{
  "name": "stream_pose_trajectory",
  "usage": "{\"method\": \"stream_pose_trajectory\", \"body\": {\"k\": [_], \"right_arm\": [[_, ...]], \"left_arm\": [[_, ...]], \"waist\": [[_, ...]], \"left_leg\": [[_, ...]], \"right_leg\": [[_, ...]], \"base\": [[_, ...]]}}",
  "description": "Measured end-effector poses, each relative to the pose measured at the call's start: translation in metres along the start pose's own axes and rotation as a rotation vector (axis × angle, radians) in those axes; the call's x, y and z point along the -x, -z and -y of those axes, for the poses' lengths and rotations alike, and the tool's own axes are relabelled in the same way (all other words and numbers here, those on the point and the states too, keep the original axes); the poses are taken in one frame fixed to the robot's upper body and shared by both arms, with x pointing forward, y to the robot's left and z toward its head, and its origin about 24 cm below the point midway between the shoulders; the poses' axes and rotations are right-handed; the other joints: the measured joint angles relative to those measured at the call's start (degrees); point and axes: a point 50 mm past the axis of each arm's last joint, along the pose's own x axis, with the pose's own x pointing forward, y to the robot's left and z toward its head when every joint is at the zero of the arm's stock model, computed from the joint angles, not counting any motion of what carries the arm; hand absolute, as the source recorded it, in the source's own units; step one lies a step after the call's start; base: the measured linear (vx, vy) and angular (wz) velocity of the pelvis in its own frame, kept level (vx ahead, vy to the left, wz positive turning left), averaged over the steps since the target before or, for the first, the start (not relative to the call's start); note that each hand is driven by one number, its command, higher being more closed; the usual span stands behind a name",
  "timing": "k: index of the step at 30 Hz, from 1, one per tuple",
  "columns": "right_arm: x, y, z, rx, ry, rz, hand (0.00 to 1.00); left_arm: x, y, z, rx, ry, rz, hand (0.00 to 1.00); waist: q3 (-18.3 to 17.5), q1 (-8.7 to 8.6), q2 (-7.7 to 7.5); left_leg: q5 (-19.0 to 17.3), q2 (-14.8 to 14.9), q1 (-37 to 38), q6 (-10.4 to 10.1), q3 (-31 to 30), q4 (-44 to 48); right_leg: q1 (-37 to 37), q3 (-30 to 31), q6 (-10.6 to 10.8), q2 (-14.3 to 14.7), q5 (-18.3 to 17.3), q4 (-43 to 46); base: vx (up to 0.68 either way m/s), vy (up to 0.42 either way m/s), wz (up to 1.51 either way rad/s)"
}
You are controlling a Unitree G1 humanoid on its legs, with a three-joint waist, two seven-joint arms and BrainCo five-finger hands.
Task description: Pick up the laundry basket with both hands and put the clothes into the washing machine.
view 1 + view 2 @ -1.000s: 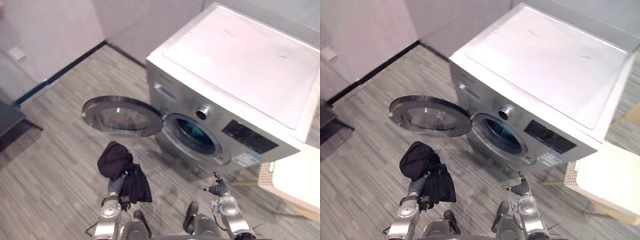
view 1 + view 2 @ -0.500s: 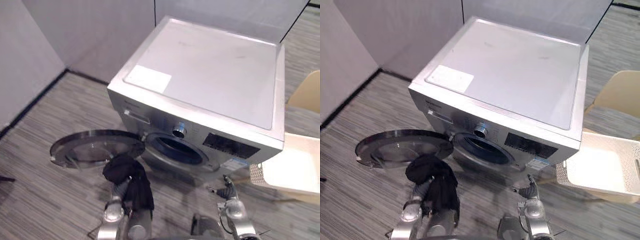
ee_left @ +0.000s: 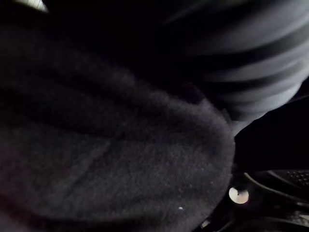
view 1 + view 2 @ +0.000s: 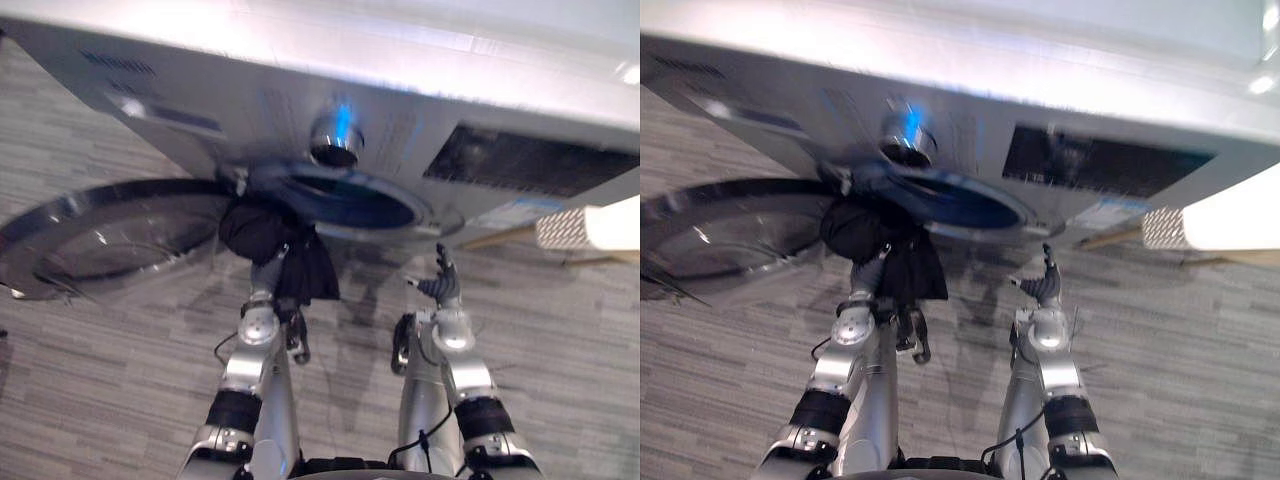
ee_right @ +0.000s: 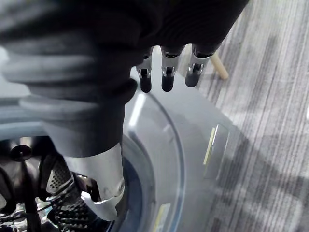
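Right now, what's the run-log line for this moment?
garment: draped over left hand, at drum mouth | right hand: open, empty | door: open | basket: beside washer, unheld

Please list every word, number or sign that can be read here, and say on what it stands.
None can be read.
The pale sticker on the front of the washing machine: too blurred to read.
Its dark display panel: no legible marks.

Eye views: from head, facing down & fwd, close to washer [image 4: 250, 110] front; both share drum opening [image 4: 345, 200], door [image 4: 100, 235], floor [image 4: 560, 330]. L wrist cam: v. close against cloth [image 3: 96, 145]. R wrist cam: along right hand [image 5: 166, 72] toward drum opening, near.
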Motion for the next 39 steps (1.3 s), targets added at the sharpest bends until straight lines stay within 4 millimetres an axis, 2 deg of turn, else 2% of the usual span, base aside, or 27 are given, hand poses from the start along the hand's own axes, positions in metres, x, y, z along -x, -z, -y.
{"method": "stream_pose_trajectory", "body": {"k": [3,5,6,8,9,11,12,13,16,18,19,20,26,30,33,35,38,39], "right_arm": [[-0.008,-0.029,-0.004,-0.031,0.009,0.102,0.0],[-0.014,-0.046,-0.006,-0.044,0.009,0.154,0.0],[-0.015,-0.049,-0.006,-0.046,0.009,0.164,0.0],[-0.016,-0.062,-0.008,-0.063,0.005,0.211,0.0],[-0.016,-0.063,-0.008,-0.066,0.005,0.219,0.0],[-0.015,-0.072,-0.004,-0.093,0.011,0.267,0.0],[-0.015,-0.074,-0.004,-0.097,0.011,0.277,0.0],[-0.016,-0.077,-0.004,-0.103,0.013,0.295,0.0],[-0.015,-0.081,-0.003,-0.119,0.021,0.324,0.0],[-0.016,-0.082,-0.001,-0.138,0.036,0.328,0.0],[-0.015,-0.083,-0.002,-0.149,0.035,0.331,0.0],[-0.015,-0.084,-0.002,-0.159,0.036,0.341,0.0],[-0.014,-0.086,0.0,-0.171,0.043,0.361,0.0],[-0.016,-0.084,0.004,-0.183,0.068,0.348,0.0],[-0.018,-0.082,0.008,-0.181,0.083,0.338,0.0],[-0.019,-0.081,0.01,-0.168,0.081,0.335,0.0],[-0.02,-0.081,0.012,-0.163,0.081,0.334,0.0],[-0.02,-0.081,0.012,-0.168,0.08,0.332,0.0]], "left_arm": [[-0.014,-0.034,0.012,0.02,0.02,0.114,1.0],[-0.025,-0.075,0.021,0.041,0.031,0.251,1.0],[-0.027,-0.087,0.022,0.045,0.03,0.288,1.0],[-0.035,-0.134,0.019,0.039,0.004,0.446,1.0],[-0.038,-0.146,0.019,0.032,-0.002,0.484,1.0],[-0.042,-0.207,0.013,0.002,-0.04,0.672,1.0],[-0.042,-0.223,0.009,-0.01,-0.059,0.722,1.0],[-0.039,-0.255,0.002,-0.028,-0.097,0.824,1.0],[-0.02,-0.324,-0.004,-0.02,-0.158,1.04,1.0],[-0.013,-0.347,-0.001,-0.03,-0.177,1.104,1.0],[-0.009,-0.354,0.0,-0.027,-0.185,1.129,1.0],[-0.006,-0.359,0.001,-0.026,-0.204,1.154,0.0],[-0.009,-0.371,-0.01,-0.101,-0.342,1.181,0.0],[-0.028,-0.36,-0.007,-0.149,-0.314,1.083,0.0],[-0.052,-0.332,-0.003,-0.229,-0.259,0.925,0.0],[-0.067,-0.302,0.002,-0.344,-0.212,0.82,0.0],[-0.076,-0.275,0.007,-0.541,-0.168,0.755,0.0],[-0.077,-0.272,0.009,-0.576,-0.161,0.752,0.0]], "waist": [[1.5,-0.23,-0.07],[1.99,-0.42,-0.15],[2.02,-0.52,-0.14],[2.1,-1.43,-0.14],[2.1,-1.58,-0.14],[2.18,-2.45,-0.17],[2.28,-2.91,-0.29],[2.59,-3.29,-0.67],[2.79,-4.48,-0.96],[3.23,-4.83,-1.25],[3.23,-4.96,-1.26],[3.28,-4.97,-1.33],[3.35,-5.17,-1.46],[3.36,-5.23,-1.48],[3.37,-4.98,-1.5],[3.38,-4.98,-1.53],[3.62,-4.91,-2.11],[3.62,-4.87,-2.14]], "left_leg": [[-0.1,1.14,-6.99,0.02,-0.36,4.22],[-0.08,1.99,-12.8,0.04,-0.27,7.43],[-0.07,2.12,-14.04,0.05,-0.23,8.01],[0.12,3.33,-18.02,0.38,-0.34,9.93],[0.14,3.74,-18.72,0.4,-0.34,10.32],[0.24,4.09,-20.95,0.38,-0.13,10.76],[0.35,4.19,-21.35,0.51,-0.13,10.9],[0.34,4.8,-21.91,0.51,-0.13,11.2],[0.36,4.83,-23.65,0.52,-0.56,11.28],[0.36,4.82,-24.11,0.52,-0.68,11.28],[0.37,4.81,-24.64,0.53,-0.87,11.27],[0.37,4.82,-25.25,0.52,-0.98,11.3],[0.37,5.06,-27.32,0.52,-2.14,12.3],[0.5,4.46,-28.05,0.49,-3.14,12.86],[1.13,3.54,-28.43,0.24,-3.68,12.58],[1.59,3.2,-28.59,0.38,-3.77,12.29],[1.97,2.69,-28.6,0.27,-3.95,12.27],[2.09,2.67,-28.6,0.33,-3.95,12.25]], "right_leg": [[-7.83,1.37,-0.19,1.05,-0.14,4.76],[-14.71,3.0,-0.18,2.2,-0.09,8.35],[-16.14,3.32,-0.17,2.37,-0.05,9.05],[-20.49,3.88,-0.18,3.42,0.62,10.46],[-21.25,3.97,-0.08,3.87,0.83,10.59],[-23.91,4.5,-0.11,4.4,1.43,10.96],[-24.31,4.52,-0.1,4.51,1.48,11.05],[-24.9,4.48,-0.18,5.07,1.57,11.1],[-26.28,3.99,-0.21,5.09,1.61,11.07],[-26.71,3.79,-0.21,5.16,1.61,11.02],[-27.03,3.56,-0.22,5.31,1.61,10.93],[-27.55,3.43,-0.22,5.53,1.61,10.96],[-28.71,2.72,-0.22,5.86,1.61,11.31],[-28.72,2.02,-0.27,5.18,1.52,12.19],[-28.72,1.85,-0.28,4.61,1.48,12.37],[-28.71,1.62,-0.29,4.03,1.47,12.45],[-28.71,1.67,-0.35,3.85,1.43,12.88],[-28.7,1.66,-0.37,3.8,1.42,12.98]], "base": [[-0.17,-0.048,-0.13],[-0.16,-0.074,-0.13],[-0.13,-0.072,-0.16],[-0.09,-0.054,-0.2],[-0.07,-0.044,-0.22],[-0.04,-0.038,-0.11],[-0.02,-0.047,-0.07],[-0.01,-0.044,-0.09],[0.01,-0.025,-0.01],[0.0,0.0,0.0],[0.0,0.0,0.0],[0.0,0.0,0.0],[0.0,-0.004,-0.01],[0.0,-0.011,0.1],[-0.01,-0.027,0.15],[0.0,-0.026,0.14],[0.0,-0.021,0.08],[0.0,-0.03,0.07]]}}
